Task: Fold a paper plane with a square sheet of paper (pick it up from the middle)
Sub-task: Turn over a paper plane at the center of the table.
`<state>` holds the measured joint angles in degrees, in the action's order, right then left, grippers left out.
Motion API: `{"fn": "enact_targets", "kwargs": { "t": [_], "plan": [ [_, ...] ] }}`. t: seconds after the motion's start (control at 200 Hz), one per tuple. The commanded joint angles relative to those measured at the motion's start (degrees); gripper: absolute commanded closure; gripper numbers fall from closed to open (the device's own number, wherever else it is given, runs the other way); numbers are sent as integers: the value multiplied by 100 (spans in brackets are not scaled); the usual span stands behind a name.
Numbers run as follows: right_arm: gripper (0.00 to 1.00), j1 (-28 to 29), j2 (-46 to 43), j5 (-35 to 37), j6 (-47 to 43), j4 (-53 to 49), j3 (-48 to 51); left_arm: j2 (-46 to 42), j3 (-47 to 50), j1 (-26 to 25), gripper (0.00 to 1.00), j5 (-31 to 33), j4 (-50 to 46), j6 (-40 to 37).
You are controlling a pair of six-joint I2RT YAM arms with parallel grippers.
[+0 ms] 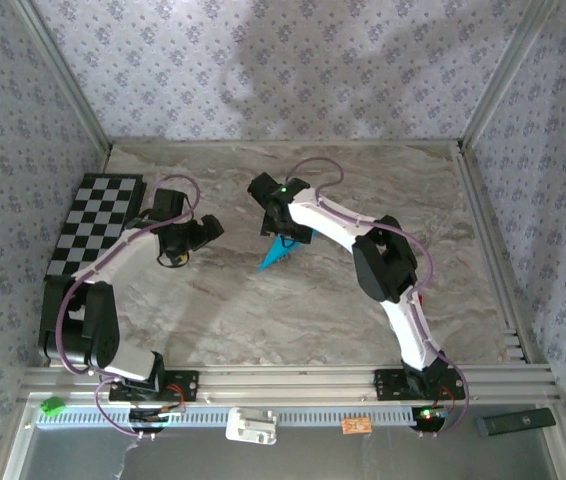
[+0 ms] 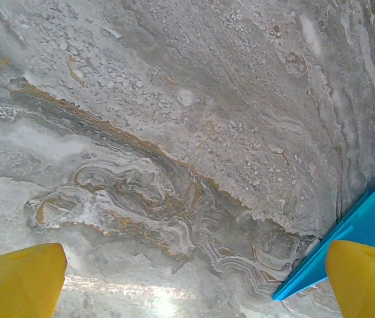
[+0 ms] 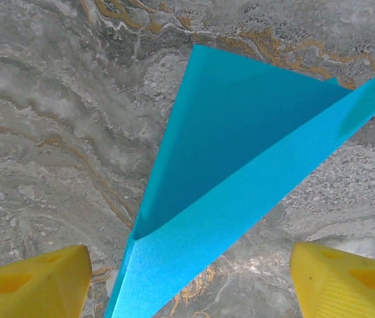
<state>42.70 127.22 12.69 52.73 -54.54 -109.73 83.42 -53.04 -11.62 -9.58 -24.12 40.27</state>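
The paper plane (image 1: pixel 277 252) is a teal-blue folded dart lying on the marble table (image 1: pixel 383 190), its sharp tip pointing near-left. My right gripper (image 1: pixel 288 232) hovers over its wide end. In the right wrist view the plane (image 3: pixel 240 152) lies between the yellow fingertips (image 3: pixel 32 281), and the right gripper (image 3: pixel 187 281) is open and not touching it. My left gripper (image 1: pixel 198 235) sits to the plane's left. In the left wrist view the left gripper (image 2: pixel 191 285) is open over bare marble, with the plane's edge (image 2: pixel 366 225) beside the right fingertip.
A black-and-white checkered board (image 1: pixel 98 220) lies at the table's left edge, behind the left arm. Patterned walls and metal posts close in the table's back and sides. A green piece (image 1: pixel 53 405) and a black bar (image 1: pixel 518 422) rest on the near rail.
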Motion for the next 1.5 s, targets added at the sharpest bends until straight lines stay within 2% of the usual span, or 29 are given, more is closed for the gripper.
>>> {"fn": "enact_targets", "kwargs": {
  "t": [0.0, 0.13, 1.024, 1.119, 1.299, 1.499],
  "plan": [
    [20, 27, 290, 87, 157, -559, -357, -129, 48, 53, 0, 79, -143, -169],
    [24, 31, 366, 22, 207, -698, -403, -70, 32, 63, 0, 30, -135, -164],
    [77, -31, -159, 199, 351, -431, 187, -49, 100, 138, 0, 3, -176, -32],
    [86, -82, -224, 29, 85, -258, 196, -69, 141, 206, 0, -99, -143, 41],
    [89, -100, -410, -112, -776, 80, 147, -230, 244, 498, 0, -351, -67, 174],
    [89, -148, -640, -1322, -2116, 1180, 240, -531, 482, 813, 0, -724, 233, 401]
  ]
}}
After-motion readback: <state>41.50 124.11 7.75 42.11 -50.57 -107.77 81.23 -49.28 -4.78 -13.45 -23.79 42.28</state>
